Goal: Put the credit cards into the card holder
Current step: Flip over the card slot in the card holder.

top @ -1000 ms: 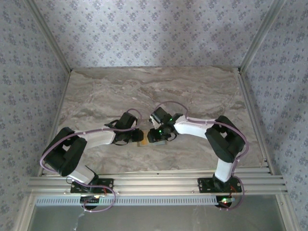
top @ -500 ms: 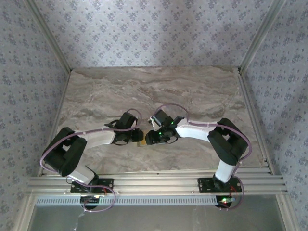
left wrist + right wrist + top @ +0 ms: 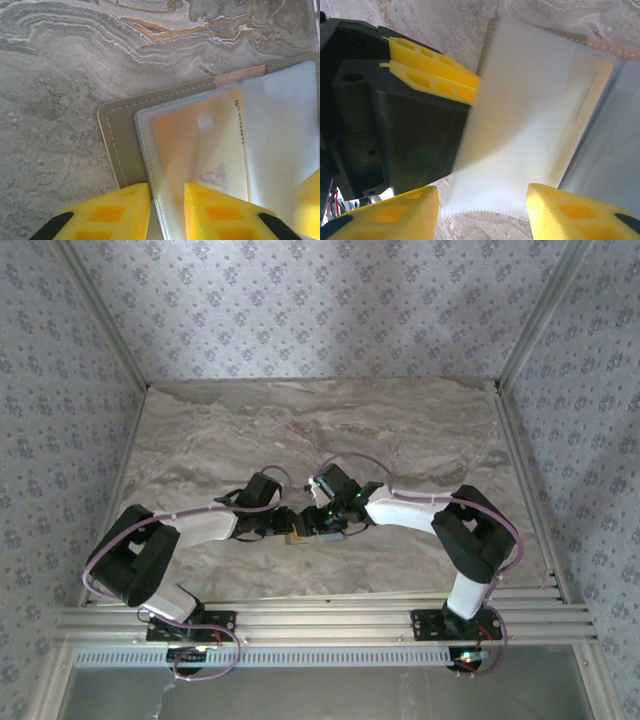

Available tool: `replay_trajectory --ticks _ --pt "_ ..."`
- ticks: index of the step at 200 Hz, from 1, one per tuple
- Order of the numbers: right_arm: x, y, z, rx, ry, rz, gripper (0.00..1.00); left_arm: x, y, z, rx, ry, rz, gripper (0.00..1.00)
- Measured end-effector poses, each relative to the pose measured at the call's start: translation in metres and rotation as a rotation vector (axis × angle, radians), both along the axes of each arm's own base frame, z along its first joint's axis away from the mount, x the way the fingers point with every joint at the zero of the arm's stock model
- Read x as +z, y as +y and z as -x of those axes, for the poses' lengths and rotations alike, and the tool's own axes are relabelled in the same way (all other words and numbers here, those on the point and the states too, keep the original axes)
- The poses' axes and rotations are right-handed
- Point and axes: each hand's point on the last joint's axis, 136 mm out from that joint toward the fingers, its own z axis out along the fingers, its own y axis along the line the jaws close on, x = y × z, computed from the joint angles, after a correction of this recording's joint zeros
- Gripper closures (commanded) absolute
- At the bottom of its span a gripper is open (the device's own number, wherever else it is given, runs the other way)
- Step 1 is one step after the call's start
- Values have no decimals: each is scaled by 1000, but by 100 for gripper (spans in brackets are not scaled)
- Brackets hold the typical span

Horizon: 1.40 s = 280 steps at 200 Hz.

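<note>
Right pincer (image 3: pixel 482 200) wider open now, astride card holder (image 3: pixel 535 100) (left pincer (image 3: pixel 167 189) tight on edge)

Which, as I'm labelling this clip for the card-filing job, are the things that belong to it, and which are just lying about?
Belongs to the job:
card holder, lying open
credit card, inside its clear sleeve
left gripper, pinching the holder's edge
right gripper, jaws apart over the sleeve

Just there:
marble table
patterned walls
metal rails
</note>
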Motion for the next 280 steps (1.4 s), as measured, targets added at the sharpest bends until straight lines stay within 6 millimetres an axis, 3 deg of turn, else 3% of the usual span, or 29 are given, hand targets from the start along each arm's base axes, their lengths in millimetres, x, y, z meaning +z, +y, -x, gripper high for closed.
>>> replay_trajectory --ticks 39,87,134,175,220,247,280 --pt "2 10 -8 5 -4 -16 47 1 11 4 34 26 61 73" --pt "-9 14 -10 11 17 -11 47 2 27 9 88 49 89 70" --pt "-11 17 -14 14 22 -34 46 4 30 10 120 81 170 67" --pt "-15 10 -20 -7 21 -35 46 6 40 12 177 89 226 63" --pt "-18 2 -27 -32 24 -31 46 19 65 12 283 26 235 50" --pt "-20 -2 -30 -49 28 -32 47 32 68 8 294 -26 247 48" --pt "-20 -9 -28 -74 14 -29 47 26 68 13 285 -8 209 46"
